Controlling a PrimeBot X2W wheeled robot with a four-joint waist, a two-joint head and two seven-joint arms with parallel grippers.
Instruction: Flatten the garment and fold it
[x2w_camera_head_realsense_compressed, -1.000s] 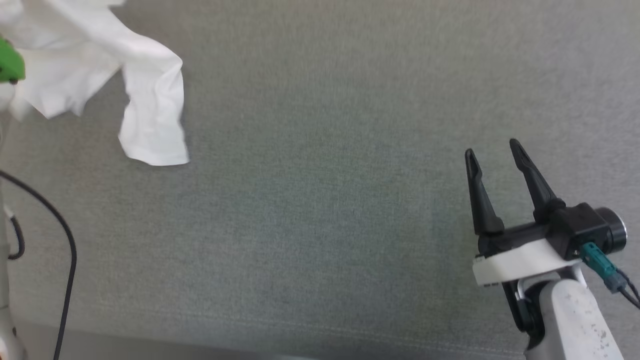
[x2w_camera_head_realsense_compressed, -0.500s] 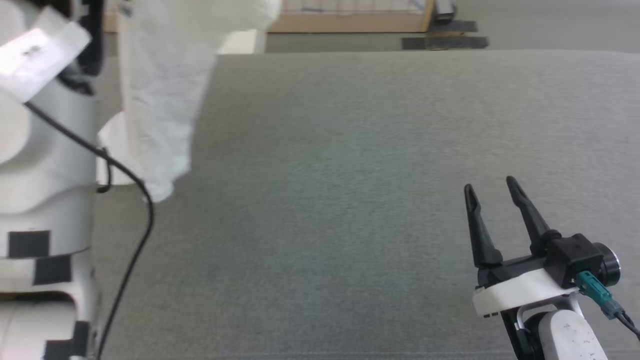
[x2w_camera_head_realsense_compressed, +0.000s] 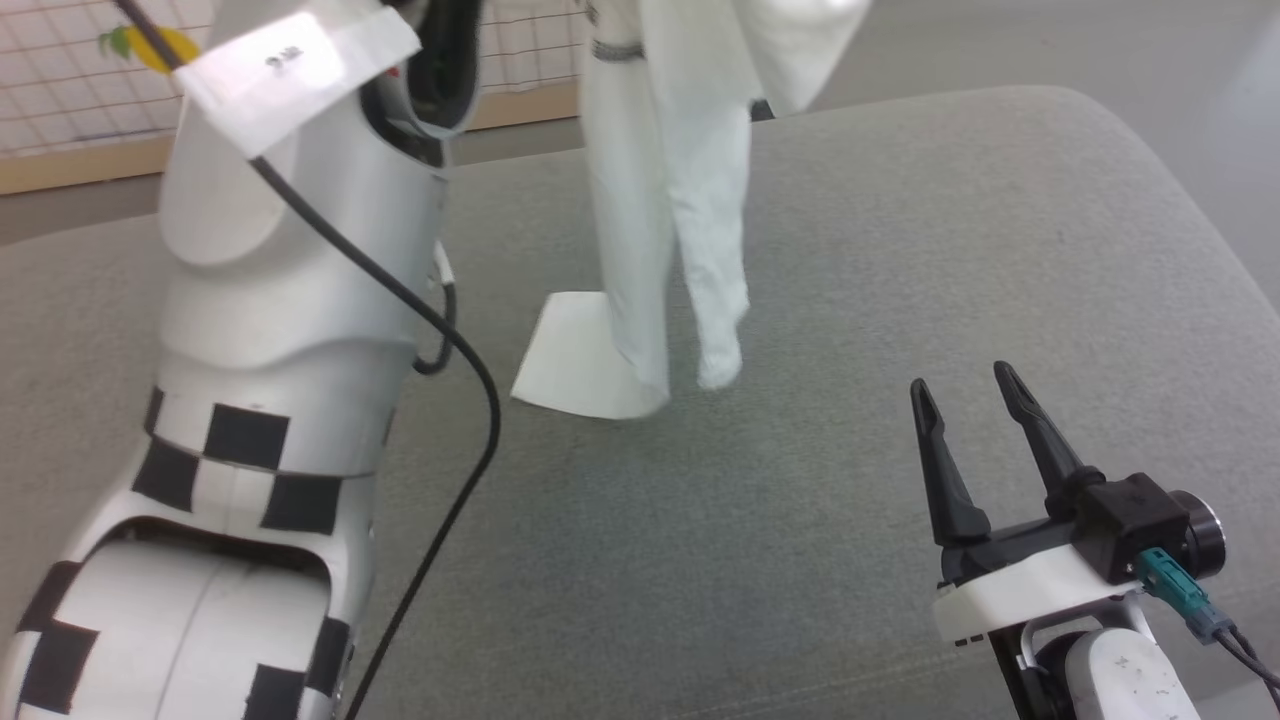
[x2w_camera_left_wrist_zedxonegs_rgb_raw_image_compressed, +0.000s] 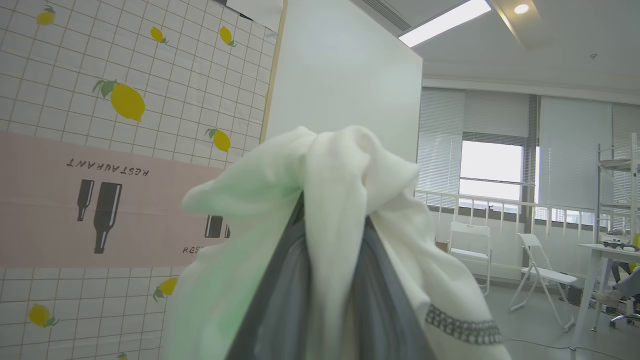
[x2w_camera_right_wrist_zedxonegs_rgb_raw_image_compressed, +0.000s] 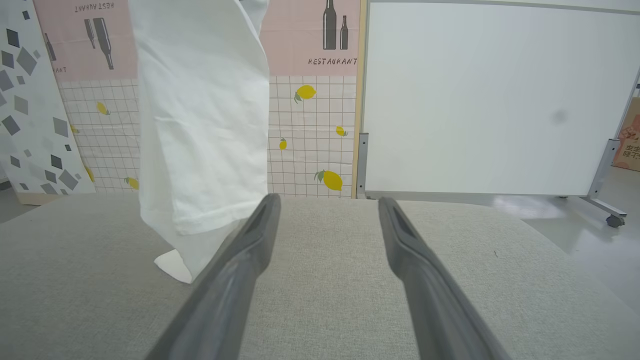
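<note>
Above the far side of the bench (x2w_camera_head_realsense_compressed: 900, 250), the garment (x2w_camera_head_realsense_compressed: 665, 220) hangs in a long white column, bunched at the top and draping down until its lowest fold just touches the grey padding, one flat corner lying out on it. Up top, the left claw (x2w_camera_left_wrist_zedxonegs_rgb_raw_image_compressed: 332, 215) is clenched on a wad of that fabric: cloth spills over both dark fingers (x2w_camera_left_wrist_zedxonegs_rgb_raw_image_compressed: 280, 305), with a strip of grey stitching on a hem off to the side. The left forearm (x2w_camera_head_realsense_compressed: 290, 300), chequered band and black cable (x2w_camera_head_realsense_compressed: 470, 400) and all, stands tall beside the hanging cloth. Over at the near right, the right claw (x2w_camera_head_realsense_compressed: 960, 378) waits low above the bench, jaws spread wide, nothing in them, well apart from the shirt. This reads as the lift-and-let-hang stage, flattening not yet begun. Next, I'd say, the left claw has to bring the garment down onto the bench and open, while the free claw stays where it is; thin fabric, easy to catch two layers at once
</note>
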